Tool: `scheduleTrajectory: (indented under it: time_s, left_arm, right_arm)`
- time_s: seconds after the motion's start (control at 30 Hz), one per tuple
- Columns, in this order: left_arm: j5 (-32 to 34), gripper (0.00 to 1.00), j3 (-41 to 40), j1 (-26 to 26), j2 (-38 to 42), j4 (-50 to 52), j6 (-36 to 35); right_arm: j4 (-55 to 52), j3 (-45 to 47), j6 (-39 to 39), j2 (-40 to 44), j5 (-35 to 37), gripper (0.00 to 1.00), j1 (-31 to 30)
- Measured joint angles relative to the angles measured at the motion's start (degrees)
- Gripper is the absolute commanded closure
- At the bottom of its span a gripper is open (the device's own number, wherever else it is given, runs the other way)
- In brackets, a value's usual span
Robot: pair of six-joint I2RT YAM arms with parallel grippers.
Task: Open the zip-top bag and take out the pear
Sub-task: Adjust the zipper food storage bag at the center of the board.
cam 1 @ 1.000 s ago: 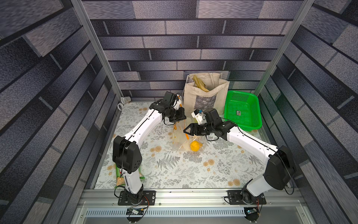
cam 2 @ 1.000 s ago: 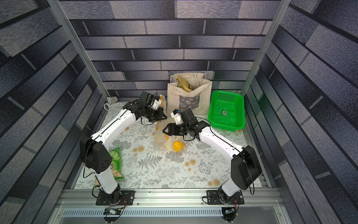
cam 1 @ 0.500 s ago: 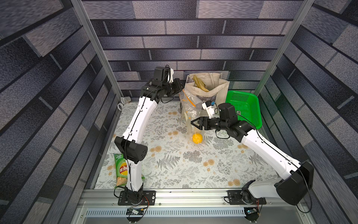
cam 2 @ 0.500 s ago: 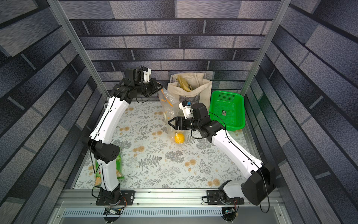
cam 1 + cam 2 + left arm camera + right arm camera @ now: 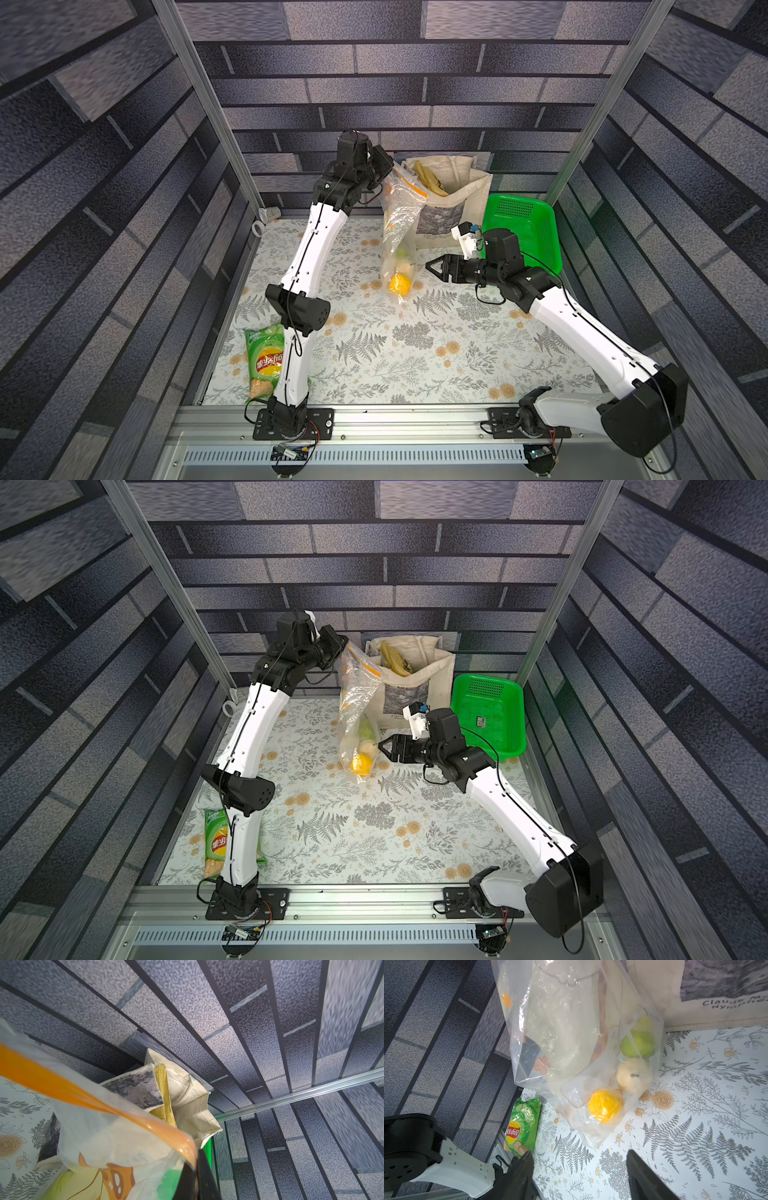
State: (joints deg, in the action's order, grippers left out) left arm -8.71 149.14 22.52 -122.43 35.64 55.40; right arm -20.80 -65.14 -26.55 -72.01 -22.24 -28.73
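Left arm: the base sits at the lower left of both top views. The lower link rises steeply, and the forearm reaches up toward the upper centre of the frame. The left gripper [image 5: 385,165] [image 5: 340,644] is well above the table with its jaws fully closed on the top corner of the zip-top bag [image 5: 400,216] [image 5: 356,692]. In the left wrist view the black fingers [image 5: 204,1176] clamp the end of the orange zip strip [image 5: 83,1095].

Right arm: the base sits at the lower right, the elbow is low, and the forearm runs up toward the centre. The right gripper [image 5: 429,266] [image 5: 380,746] slants downward, with its jaws spread wide and holding nothing. In the right wrist view its two fingers [image 5: 527,1159] stand apart from the bag's lower corner [image 5: 591,1138], pointing at it.

The bag hangs down from the left gripper in the centre of the frame, in front of the beige tote bag [image 5: 455,195]. Its contents lie at its lower end: the green pear [image 5: 637,1044] [image 5: 401,252], a pale round fruit [image 5: 633,1076] and a yellow fruit [image 5: 605,1105]. It cannot be determined whether the lower corner touches the floral table cover [image 5: 415,353].

Change over the last second: both grippers were then lower over the table, close together, with the bag only partly held up. The left arm has since lifted the bag upright, and the right gripper has drawn back to the right, wide open as before
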Motion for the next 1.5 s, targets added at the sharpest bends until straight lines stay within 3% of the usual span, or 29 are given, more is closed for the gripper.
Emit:
scheduleTrajectory:
  time_s: [0.23,0.43,0.63,0.83,1.0,1.07,1.13,1.2,1.3,1.5]
  left_arm:
    - [-0.33,1.00,-47.82,1.44,22.80,-14.99,5.99]
    - [0.07,1.00,-68.65,2.64,33.79,-18.49,8.04]
    - [3.06,1.00,-76.74,3.28,45.77,-16.50,6.95]
    - [4.70,1.00,-79.54,2.60,55.43,-13.68,4.48]
    - [4.55,1.00,-81.31,-1.29,59.25,-9.16,1.75]
    - [4.50,1.00,-82.29,-3.23,60.59,-7.48,0.81]
    - [4.24,1.00,-83.67,-5.42,62.36,-6.05,-0.02]
    - [3.37,1.00,-84.70,-7.54,63.73,-5.03,-0.68]
    - [2.08,1.00,-85.66,-10.12,64.63,-3.96,-1.53]
    - [-0.33,1.00,-87.25,-12.28,64.63,-3.04,-3.08]
  right_arm:
    - [0.00,1.42,1.36,4.52,0.72,0.26,0.00]
    - [-0.24,1.22,3.52,3.43,-2.47,0.26,0.00]
    - [-1.70,-1.31,5.07,-1.16,-7.45,0.26,-0.46]
    - [-1.88,-3.10,8.70,-3.56,-7.93,0.28,-4.52]
    - [0.33,-1.55,7.93,-4.24,-4.55,0.49,-5.64]
    - [1.38,-0.74,5.44,-5.62,-2.56,0.53,-5.64]
    - [3.10,0.31,1.57,-7.74,-0.55,0.50,-5.64]
    - [4.66,0.98,-2.67,-10.14,1.42,0.34,-5.64]
    - [6.62,1.09,-8.17,-14.08,3.48,0.25,-5.66]
    - [8.57,-1.22,-17.40,-22.62,5.62,0.26,-6.14]
